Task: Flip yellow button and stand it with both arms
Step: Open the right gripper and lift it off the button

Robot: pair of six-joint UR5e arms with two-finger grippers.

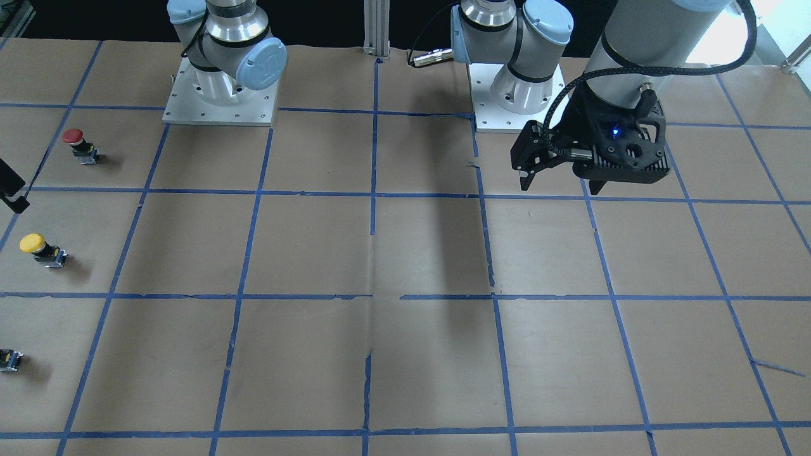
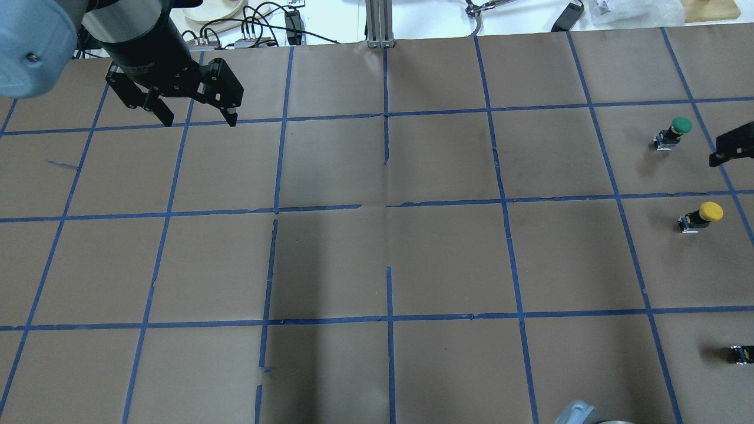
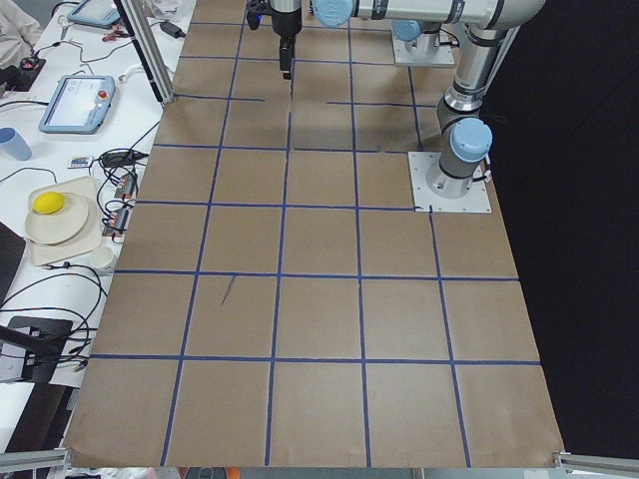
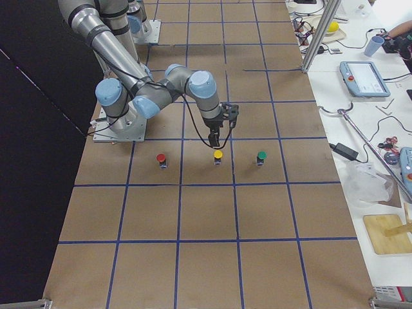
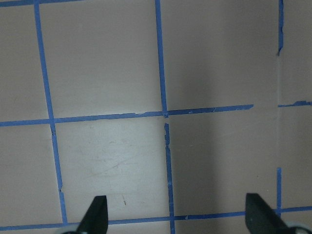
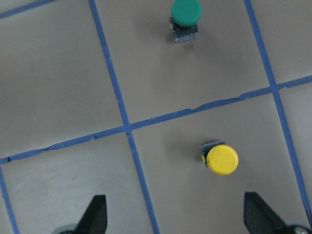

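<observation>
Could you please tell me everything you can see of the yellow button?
The yellow button is a small push-button with a round, plastic-looking yellow mushroom cap, a black neck and a small dark block base. It seems to stand upright, cap up, inside a taped square of the brown table, between the green button and the red button. Only the table touches it; the right gripper hangs above, jaws open.
</observation>
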